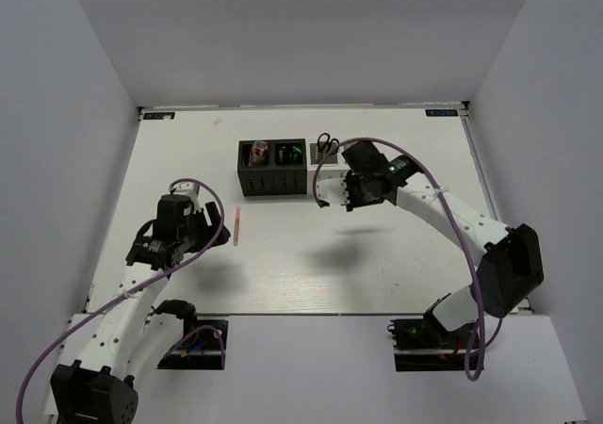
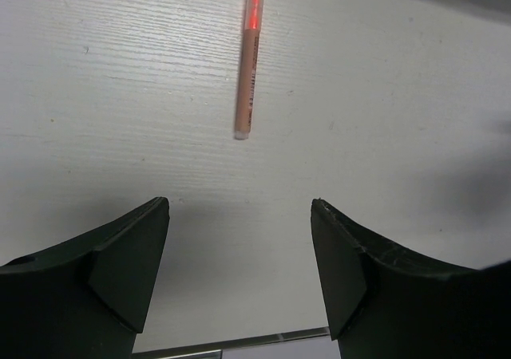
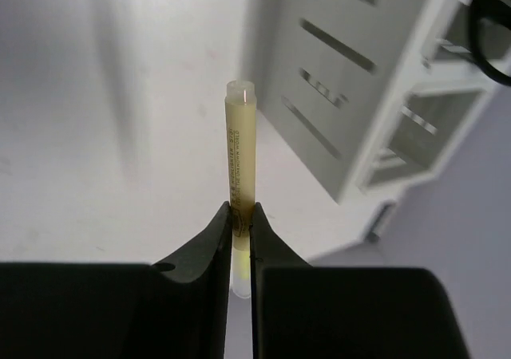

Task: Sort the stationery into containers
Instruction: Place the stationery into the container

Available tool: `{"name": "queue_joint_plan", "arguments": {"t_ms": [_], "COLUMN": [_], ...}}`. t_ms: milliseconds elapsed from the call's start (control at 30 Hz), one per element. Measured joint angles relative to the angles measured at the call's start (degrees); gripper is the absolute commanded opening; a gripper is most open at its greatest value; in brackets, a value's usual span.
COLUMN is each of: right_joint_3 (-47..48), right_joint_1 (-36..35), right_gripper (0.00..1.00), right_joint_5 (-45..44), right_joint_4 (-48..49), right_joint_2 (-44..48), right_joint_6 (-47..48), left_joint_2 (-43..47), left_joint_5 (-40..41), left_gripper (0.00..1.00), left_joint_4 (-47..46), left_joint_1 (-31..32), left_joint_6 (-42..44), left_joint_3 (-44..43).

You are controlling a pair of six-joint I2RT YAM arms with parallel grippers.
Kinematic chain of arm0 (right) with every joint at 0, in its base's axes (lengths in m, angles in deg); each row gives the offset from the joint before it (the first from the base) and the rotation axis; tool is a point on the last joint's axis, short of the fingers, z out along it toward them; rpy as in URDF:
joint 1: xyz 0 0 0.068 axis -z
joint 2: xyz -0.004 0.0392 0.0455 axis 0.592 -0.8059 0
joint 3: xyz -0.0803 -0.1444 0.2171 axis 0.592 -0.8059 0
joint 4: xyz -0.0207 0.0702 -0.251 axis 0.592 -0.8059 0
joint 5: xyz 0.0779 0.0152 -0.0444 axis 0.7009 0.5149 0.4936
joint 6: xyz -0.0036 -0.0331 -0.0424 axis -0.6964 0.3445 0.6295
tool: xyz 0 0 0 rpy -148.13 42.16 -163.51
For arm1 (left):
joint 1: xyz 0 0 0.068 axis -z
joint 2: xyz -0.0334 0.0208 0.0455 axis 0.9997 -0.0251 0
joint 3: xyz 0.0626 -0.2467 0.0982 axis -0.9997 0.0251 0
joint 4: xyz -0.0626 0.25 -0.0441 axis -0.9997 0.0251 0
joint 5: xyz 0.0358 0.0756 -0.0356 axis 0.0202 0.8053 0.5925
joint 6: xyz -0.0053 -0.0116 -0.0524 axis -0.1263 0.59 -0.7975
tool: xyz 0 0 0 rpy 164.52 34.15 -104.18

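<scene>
Beside the white cups (image 3: 375, 96), seemingly clear, right jaws clamp a yellowish stick (image 3: 241, 159); left jaws gape empty.

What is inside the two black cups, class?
The left black cup shows pinkish items at its top, and the right black cup shows greenish items. They are too small to name. The cup walls hide everything lower down.

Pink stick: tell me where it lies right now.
In the top view the pink stick lies flat on the table, left of centre. It is just ahead of the open left fingers and below-left of the black cups.
</scene>
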Motion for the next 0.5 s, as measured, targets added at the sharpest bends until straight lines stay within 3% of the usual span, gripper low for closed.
{"name": "queue_joint_plan", "arguments": {"t_ms": [233,500], "right_joint_3": [5.33,13.55], "right_joint_1": [2.84,5.90], "right_gripper": [0.00,0.00], "right_joint_5": [-13.75,-21.11], "right_joint_4": [4.35,12.76], "right_joint_2": [-0.81,-9.01], "right_joint_6": [13.94,29.16], "left_joint_2": [-0.13,-0.13], "left_joint_5": [0.00,0.00], "left_gripper": [0.82,0.82], "left_joint_4": [-0.02,-0.02], "left_joint_1": [0.00,0.00], "left_joint_6": [0.17,0.42], "left_joint_3": [0.09,0.09]}}
